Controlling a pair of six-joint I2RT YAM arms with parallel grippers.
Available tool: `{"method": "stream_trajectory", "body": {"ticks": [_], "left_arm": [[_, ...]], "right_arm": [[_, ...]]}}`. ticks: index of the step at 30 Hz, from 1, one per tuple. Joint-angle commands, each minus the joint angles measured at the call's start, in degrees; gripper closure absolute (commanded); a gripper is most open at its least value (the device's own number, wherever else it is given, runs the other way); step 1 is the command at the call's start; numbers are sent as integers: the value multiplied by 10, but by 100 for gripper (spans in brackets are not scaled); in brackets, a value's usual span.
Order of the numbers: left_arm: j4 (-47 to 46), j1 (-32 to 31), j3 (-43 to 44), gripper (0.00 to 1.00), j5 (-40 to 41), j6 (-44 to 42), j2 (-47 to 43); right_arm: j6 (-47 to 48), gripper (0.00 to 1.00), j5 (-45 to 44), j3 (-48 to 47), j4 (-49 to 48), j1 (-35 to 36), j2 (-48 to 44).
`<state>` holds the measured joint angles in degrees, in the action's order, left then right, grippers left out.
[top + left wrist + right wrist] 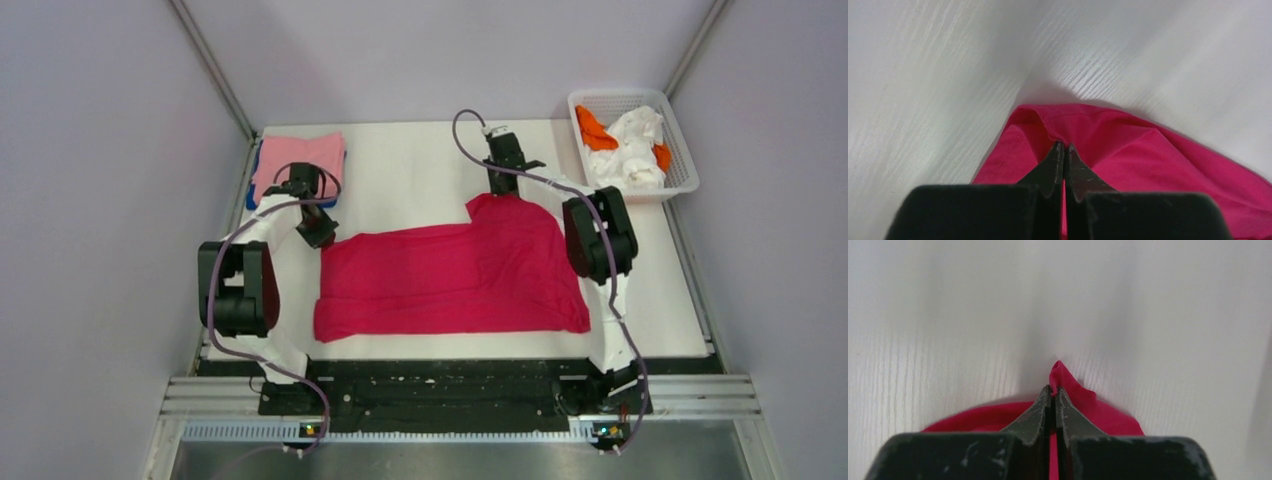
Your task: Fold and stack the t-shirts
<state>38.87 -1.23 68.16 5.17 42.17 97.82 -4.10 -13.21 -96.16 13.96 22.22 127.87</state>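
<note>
The large crimson-red t-shirt (450, 275) lies spread across the middle of the white table (410, 170). My left gripper (318, 232) is shut on its far left corner, and cloth shows between the fingers in the left wrist view (1064, 147). My right gripper (499, 190) is shut on its far right corner, with a pinch of red cloth (1060, 375) poking past the tips (1053, 389). The folded light pink t-shirt (298, 160) lies at the far left on top of the deep blue t-shirt (254, 182), of which only an edge shows.
A white plastic basket (680, 150) at the far right holds white and orange cloths (625, 145). Grey walls stand close on both sides. The arm bases sit on a black rail (450, 385) at the near edge.
</note>
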Motion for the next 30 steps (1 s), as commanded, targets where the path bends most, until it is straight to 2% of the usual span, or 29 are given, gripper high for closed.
{"method": "stream_trajectory", "body": {"ticks": [1,11,20,30], "left_arm": [[-17,0,-21,100,-13,-9,-46],[-30,-1,-83,100,-11,-16,-124],[-41,0,-141,100,-20,-15,-196],[-28,2,-227,100,52,11,-306]], "right_arm": [[-4,100,-18,51,-40,-3,-120],[-36,100,-12,272,-40,21,-348],[-92,100,-19,410,43,43,-581],[-132,100,-28,505,119,49,-705]]}}
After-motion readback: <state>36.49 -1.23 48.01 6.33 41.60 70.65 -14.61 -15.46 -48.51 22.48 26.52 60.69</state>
